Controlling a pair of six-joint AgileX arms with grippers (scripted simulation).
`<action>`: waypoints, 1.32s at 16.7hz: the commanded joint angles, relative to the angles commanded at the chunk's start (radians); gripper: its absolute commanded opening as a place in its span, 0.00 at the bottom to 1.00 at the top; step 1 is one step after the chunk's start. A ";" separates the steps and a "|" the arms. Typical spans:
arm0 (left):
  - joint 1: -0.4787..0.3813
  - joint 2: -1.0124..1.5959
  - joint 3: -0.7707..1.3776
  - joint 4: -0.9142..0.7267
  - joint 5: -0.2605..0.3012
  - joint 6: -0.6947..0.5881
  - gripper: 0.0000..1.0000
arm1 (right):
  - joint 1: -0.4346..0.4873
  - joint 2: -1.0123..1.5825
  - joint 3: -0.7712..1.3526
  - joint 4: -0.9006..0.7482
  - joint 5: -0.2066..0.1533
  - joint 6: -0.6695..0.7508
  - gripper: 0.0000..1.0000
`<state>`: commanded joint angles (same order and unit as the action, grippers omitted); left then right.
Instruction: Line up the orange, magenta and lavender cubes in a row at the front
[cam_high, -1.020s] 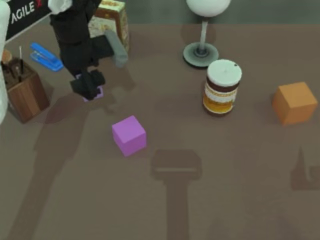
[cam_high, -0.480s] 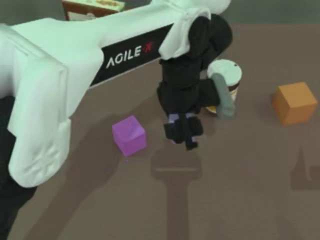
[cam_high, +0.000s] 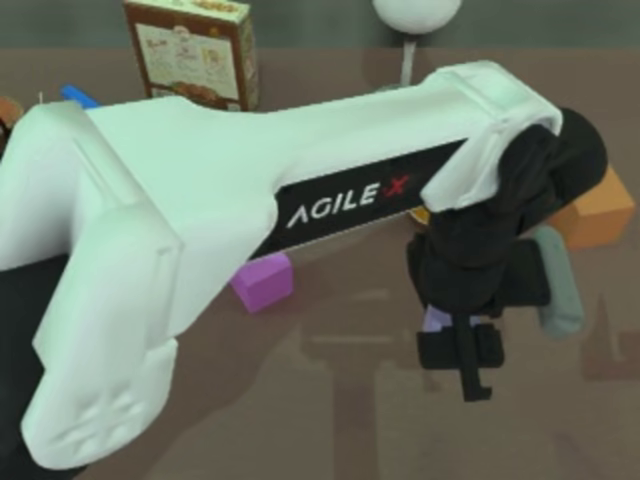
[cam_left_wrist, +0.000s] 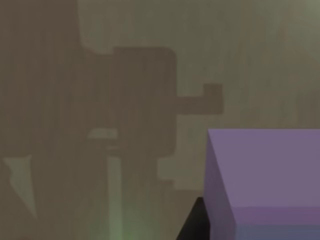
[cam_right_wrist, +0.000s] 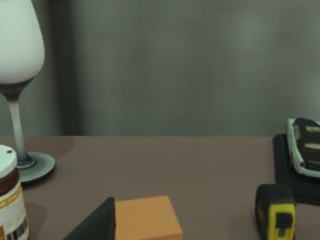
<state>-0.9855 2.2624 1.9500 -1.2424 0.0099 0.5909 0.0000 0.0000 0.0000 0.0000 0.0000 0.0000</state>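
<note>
The big white left arm reaches across the brown tabletop from the left side toward the right. Its black left gripper hangs in front of the plain orange cube, a little to that cube's left. The fingers are pinching the small pale lilac cube, the lavender one. Only a bit of it peeks out at the top of the fingers in the top view. In the left wrist view the lilac cube fills one corner, and past it lie dark shadows on the tabletop. I cannot tell from the pictures if the cube touches the tabletop.

The orange cube sits behind and to the right of the left gripper, and the arm's black wrist covers part of it. In the right wrist view the orange cube is close by, with a yellow and black tape measure off to one side of it.

The bright pink-purple magenta cube sits well to the left of the orange cube, half hidden under the white arm.

A printed cardboard box stands far behind the magenta cube. The white wine glass stands at the back, left of the orange cube.

Only a bit of the right gripper is seen, at the bottom of the right wrist view, so I cannot tell how its fingers are.
</note>
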 joint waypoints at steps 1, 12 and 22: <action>0.000 0.000 0.000 0.000 0.000 0.000 0.00 | 0.000 0.000 0.000 0.000 0.000 0.000 1.00; -0.004 0.075 -0.152 0.228 0.001 -0.003 0.00 | 0.000 0.000 0.000 0.000 0.000 0.000 1.00; -0.004 0.075 -0.152 0.228 0.001 -0.003 0.53 | 0.000 0.000 0.000 0.000 0.000 0.000 1.00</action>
<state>-0.9893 2.3378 1.7975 -1.0145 0.0106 0.5880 0.0000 0.0000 0.0000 0.0000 0.0000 0.0000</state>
